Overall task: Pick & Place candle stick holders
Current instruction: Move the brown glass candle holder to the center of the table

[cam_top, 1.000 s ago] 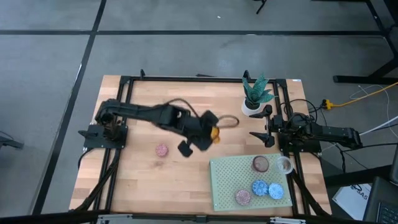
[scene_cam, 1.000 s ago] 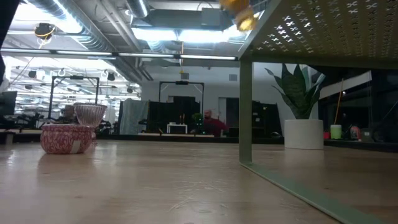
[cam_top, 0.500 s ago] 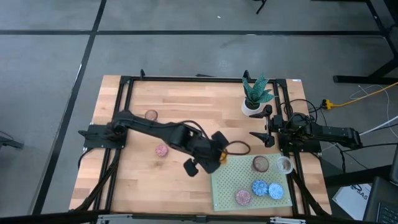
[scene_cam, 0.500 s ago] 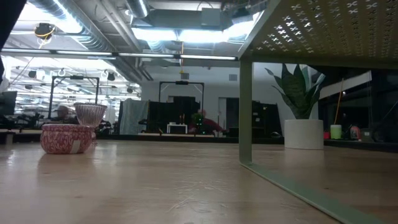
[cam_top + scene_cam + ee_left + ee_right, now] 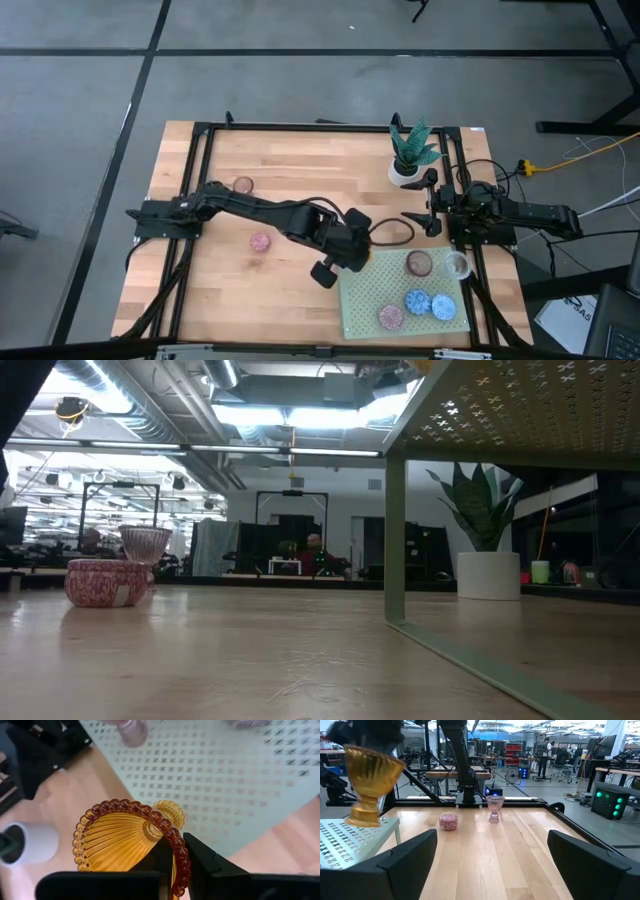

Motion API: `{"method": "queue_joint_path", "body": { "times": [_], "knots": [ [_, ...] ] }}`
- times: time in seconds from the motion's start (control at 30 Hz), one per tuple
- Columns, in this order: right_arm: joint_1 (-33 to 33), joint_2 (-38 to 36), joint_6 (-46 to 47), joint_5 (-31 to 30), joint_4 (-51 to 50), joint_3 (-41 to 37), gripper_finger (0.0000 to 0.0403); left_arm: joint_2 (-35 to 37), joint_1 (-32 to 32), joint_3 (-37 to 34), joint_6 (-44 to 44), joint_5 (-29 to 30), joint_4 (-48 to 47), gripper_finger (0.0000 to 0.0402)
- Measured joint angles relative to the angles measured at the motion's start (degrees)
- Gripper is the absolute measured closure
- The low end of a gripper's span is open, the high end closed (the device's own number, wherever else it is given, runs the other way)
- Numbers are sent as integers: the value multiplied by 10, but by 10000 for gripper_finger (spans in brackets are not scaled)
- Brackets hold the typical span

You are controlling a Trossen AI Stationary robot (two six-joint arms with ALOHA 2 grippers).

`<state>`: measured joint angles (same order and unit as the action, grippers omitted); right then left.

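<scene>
Wooden slats form the table [image 5: 290, 290], framed by black rails; the pale green perforated stand rests toward five o'clock, carrying a brown cup [image 5: 419, 263], a clear cup [image 5: 457, 265], two blue cups [image 5: 417, 302] and a pink one [image 5: 390, 317]. The left gripper [image 5: 176, 852] hangs over the stand's ten o'clock corner, fingers pinched on the beaded rim of the amber candle stick holder [image 5: 120, 837], which is lifted and tilted; another pink cup [image 5: 260, 242] and a stemmed one [image 5: 243, 185] stand at nine and ten o'clock on bare wood. The right gripper [image 5: 490, 857] waits at three o'clock beside the plant pot [image 5: 404, 172], fingers spread wide.
</scene>
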<state>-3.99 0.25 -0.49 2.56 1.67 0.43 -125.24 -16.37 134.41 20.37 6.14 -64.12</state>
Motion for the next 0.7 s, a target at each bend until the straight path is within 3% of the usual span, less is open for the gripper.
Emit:
{"method": "queue_joint_path", "body": {
  "times": [0.43, 0.7],
  "knots": [
    [0, 0, 0, 0, 0, 0, 20, 14, -34, 0, 20, -9, -66, 380],
    [0, 0, 0, 0, 0, 0, 20, 27, -42, 0, -13, -1, -140, 380]
  ]
}}
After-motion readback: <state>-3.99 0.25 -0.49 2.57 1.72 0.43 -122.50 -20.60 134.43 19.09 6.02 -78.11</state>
